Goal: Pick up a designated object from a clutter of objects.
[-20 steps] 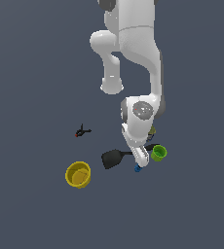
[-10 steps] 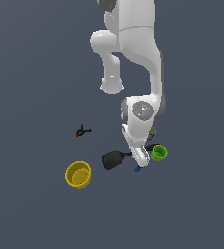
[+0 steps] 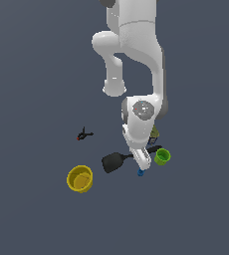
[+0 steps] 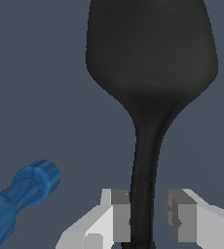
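The black spatula [image 3: 112, 162] is held in my gripper, starting to lift from the clutter, with its broad blade toward the exterior view's left. Its thin handle runs under my gripper [image 3: 142, 160]. In the wrist view the spatula [image 4: 150, 53] fills the frame, and its handle passes between my gripper's [image 4: 148, 214] two grey fingers [image 4: 121, 214]. The pads hold the handle between them. The gripper is closed on the handle, low over the surface.
A small blue cylinder [image 3: 140, 173] [image 4: 31, 187] lies right beside the fingers. A green cup [image 3: 162, 156] stands close on the exterior view's right. An olive box [image 3: 155, 132] is partly hidden behind the arm. A yellow cup [image 3: 80, 178] and a black clamp [image 3: 84, 134] sit further left.
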`<state>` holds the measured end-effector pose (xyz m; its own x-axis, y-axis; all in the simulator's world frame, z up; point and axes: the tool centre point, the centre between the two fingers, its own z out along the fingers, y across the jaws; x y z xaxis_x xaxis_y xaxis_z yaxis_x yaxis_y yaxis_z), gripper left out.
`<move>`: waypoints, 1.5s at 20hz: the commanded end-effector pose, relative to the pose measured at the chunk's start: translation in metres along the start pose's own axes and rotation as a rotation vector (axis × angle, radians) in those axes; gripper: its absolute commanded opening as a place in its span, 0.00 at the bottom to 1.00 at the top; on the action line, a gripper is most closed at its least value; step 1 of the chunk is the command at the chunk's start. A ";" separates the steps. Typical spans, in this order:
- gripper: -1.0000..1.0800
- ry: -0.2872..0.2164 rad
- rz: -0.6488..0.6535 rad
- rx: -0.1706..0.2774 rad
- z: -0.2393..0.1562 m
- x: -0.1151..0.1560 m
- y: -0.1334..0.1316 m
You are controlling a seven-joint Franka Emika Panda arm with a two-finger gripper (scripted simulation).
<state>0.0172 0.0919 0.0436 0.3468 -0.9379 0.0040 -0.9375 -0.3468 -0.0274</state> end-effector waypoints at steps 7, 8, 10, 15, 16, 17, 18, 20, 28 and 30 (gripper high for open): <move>0.00 -0.001 0.001 -0.001 -0.050 0.035 0.011; 0.00 -0.001 0.001 -0.002 -0.059 0.041 0.013; 0.00 -0.002 0.001 -0.003 -0.076 0.054 0.017; 0.00 -0.003 0.001 -0.007 -0.126 0.088 0.029; 0.00 -0.003 0.002 -0.007 -0.137 0.096 0.031; 0.00 -0.004 0.002 -0.008 -0.147 0.103 0.033; 0.00 -0.004 0.002 -0.009 -0.157 0.110 0.035; 0.00 -0.004 0.002 -0.010 -0.178 0.124 0.040; 0.00 -0.005 0.002 -0.017 -0.256 0.180 0.055; 0.00 -0.005 0.002 -0.018 -0.275 0.194 0.058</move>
<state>0.0218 -0.1008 0.3026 0.3442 -0.9389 -0.0012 -0.9389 -0.3441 -0.0097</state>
